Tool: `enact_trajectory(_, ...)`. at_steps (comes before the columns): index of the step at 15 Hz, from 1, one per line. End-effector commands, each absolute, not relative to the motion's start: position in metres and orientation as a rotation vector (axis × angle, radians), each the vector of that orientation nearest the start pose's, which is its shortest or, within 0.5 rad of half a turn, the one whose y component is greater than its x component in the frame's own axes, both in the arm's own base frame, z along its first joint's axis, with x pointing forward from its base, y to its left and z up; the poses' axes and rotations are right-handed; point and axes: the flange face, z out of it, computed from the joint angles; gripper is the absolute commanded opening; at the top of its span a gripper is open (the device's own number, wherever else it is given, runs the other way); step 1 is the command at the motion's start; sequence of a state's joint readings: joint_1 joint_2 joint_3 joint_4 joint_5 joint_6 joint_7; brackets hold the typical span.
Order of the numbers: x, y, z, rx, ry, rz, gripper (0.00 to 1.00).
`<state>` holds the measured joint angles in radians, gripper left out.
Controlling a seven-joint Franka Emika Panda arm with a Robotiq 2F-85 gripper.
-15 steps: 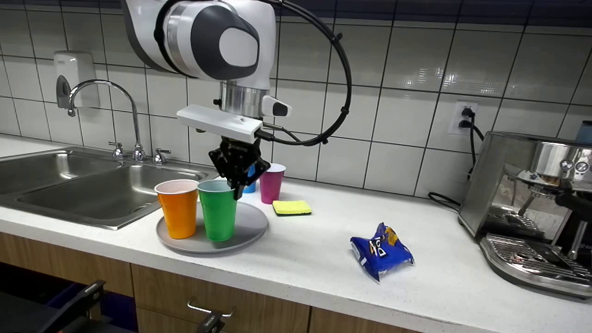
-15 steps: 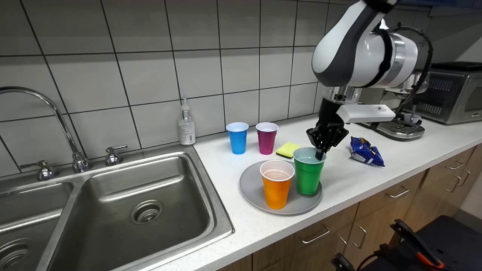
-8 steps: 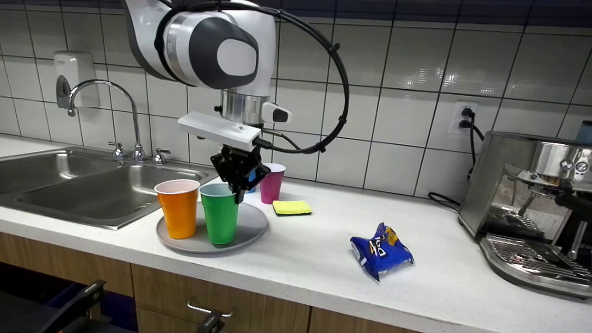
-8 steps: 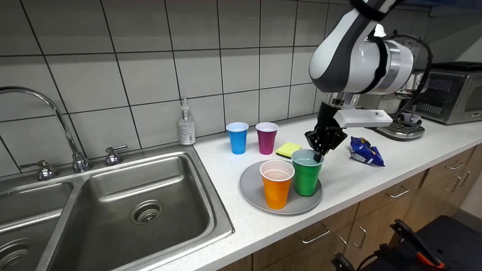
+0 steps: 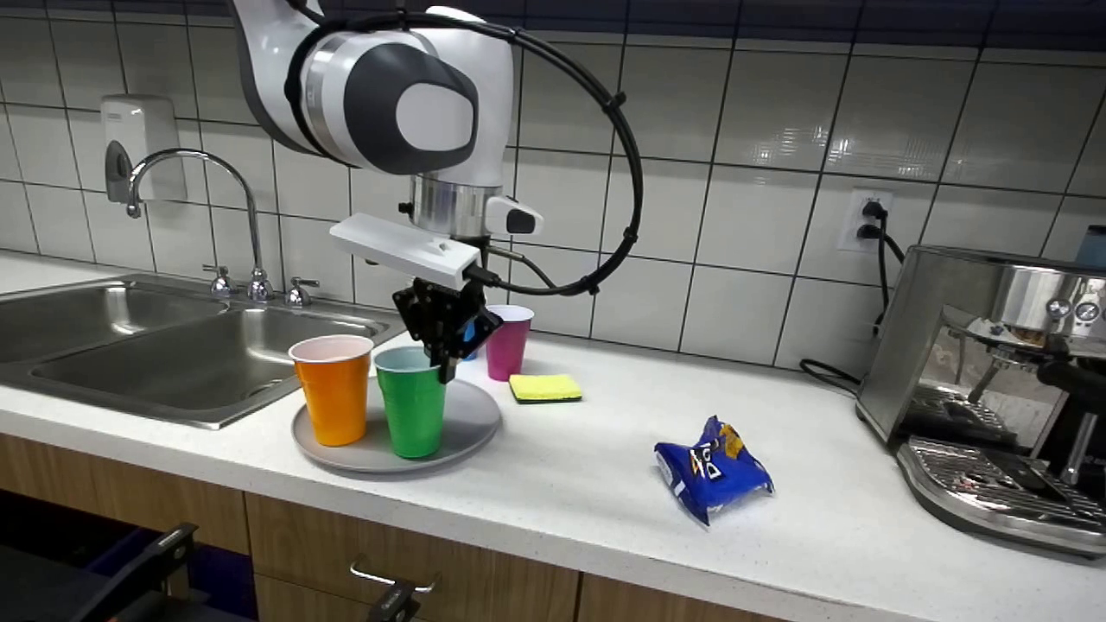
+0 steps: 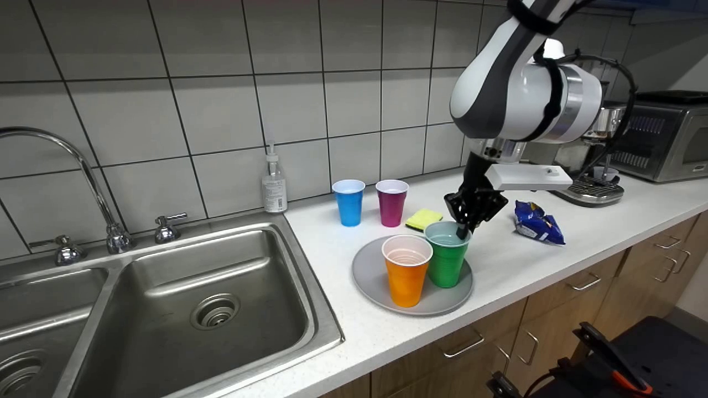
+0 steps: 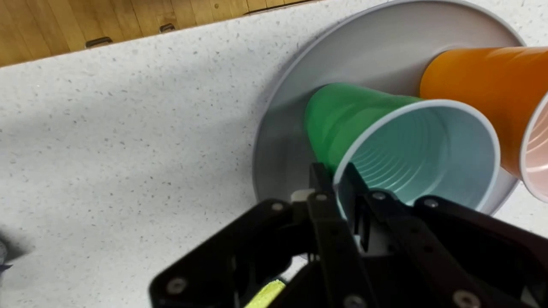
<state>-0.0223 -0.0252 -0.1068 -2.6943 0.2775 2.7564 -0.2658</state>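
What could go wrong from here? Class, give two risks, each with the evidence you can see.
1. The gripper pinches the green cup by one side of its rim, so the cup might tilt or slip if lifted.
2. The orange cup stands close beside it on the plate, so a sideways move could knock that one over.

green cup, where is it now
In both exterior views the green cup stands on the gray plate, right of the orange cup; the wrist view shows the gripper pinching its rim.

End effector [image 6: 462, 231] against green cup [image 6: 447, 263]
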Motion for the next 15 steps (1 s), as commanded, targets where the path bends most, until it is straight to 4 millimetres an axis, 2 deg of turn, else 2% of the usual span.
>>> enact_trajectory(1, 0.417, -0.065, 0.246, -3.036, 0.175, -0.183, 0.45)
enact_trajectory(8, 0.42, -0.069, 0.254, -3.029, 0.184, -0.189, 0.96)
enact_trajectory(10, 0.423, -0.071, 0.261, -3.026, 0.185, -0.211, 1.0)
enact_trajectory(15, 0.434, -0.076, 0.283, -3.016, 0.191, -0.267, 1.0)
